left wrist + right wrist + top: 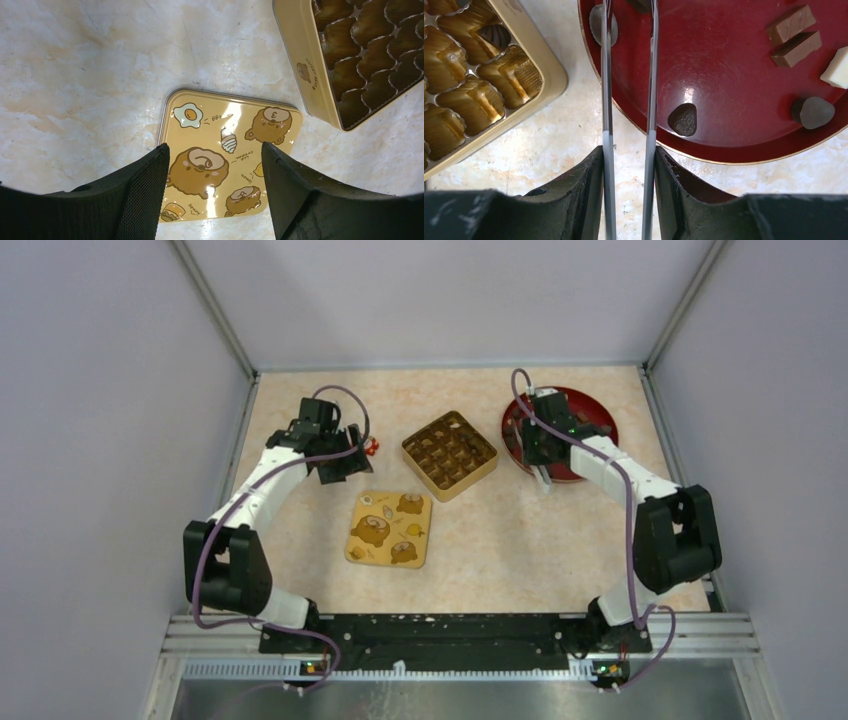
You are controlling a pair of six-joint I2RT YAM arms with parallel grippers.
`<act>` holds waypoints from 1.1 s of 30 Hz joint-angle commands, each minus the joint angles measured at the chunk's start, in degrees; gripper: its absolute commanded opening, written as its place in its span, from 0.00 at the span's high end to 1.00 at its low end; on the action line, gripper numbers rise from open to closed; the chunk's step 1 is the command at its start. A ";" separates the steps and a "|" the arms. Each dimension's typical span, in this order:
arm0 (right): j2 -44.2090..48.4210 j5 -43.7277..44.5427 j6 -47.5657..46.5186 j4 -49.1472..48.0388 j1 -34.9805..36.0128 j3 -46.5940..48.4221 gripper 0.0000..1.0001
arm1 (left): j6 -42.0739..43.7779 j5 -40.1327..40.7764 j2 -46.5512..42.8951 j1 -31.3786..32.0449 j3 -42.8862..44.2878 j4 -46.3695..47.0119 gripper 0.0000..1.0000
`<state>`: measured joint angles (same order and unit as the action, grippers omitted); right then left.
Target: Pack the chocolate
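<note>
Several pieces of chocolate lie on the red plate (724, 75): a dark drop (683, 120), a dark lump (815, 112), two brown bars (791, 24) and a white piece (836, 67). One dark piece (494, 35) sits in a cell of the gold tin (450, 455). My right gripper (629, 150) is shut on metal tongs (652, 75), whose arms stand apart and reach over the plate's left edge; something dark shows between them at the frame top. My left gripper (215, 150) hangs open above the yellow lid (230, 120), holding nothing.
The tin (305, 65) stands at the table's middle back, its gold tray cells mostly bare. The lid (390, 528) lies flat in front of it. A small red-and-white sweet (372, 447) lies beside the left gripper (340, 465). Grey walls enclose the table.
</note>
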<state>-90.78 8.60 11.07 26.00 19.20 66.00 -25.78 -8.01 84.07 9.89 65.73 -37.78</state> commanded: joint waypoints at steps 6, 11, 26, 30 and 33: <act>1.64 3.64 -0.89 -0.97 -0.34 0.00 0.64 | 0.29 0.59 -0.06 -0.22 1.85 0.60 0.27; 2.35 3.99 -0.96 -0.27 -0.32 -0.01 0.62 | 0.29 0.06 0.36 -0.22 2.09 0.86 0.27; 2.54 4.01 -0.37 0.68 -0.37 -0.86 0.58 | 0.27 -0.52 0.42 -0.19 2.29 0.84 0.27; 2.63 4.61 -0.25 -0.30 -0.31 -1.55 0.59 | 0.29 -0.43 0.26 -0.22 2.21 0.84 0.27; 1.76 5.19 -0.36 -0.81 -0.45 -1.07 0.59 | 0.29 -0.43 0.11 -0.22 2.10 0.86 0.27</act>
<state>-90.74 12.19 10.57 27.70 19.20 64.47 -25.76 -8.10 84.31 9.89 65.82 -37.76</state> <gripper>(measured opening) 0.418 0.727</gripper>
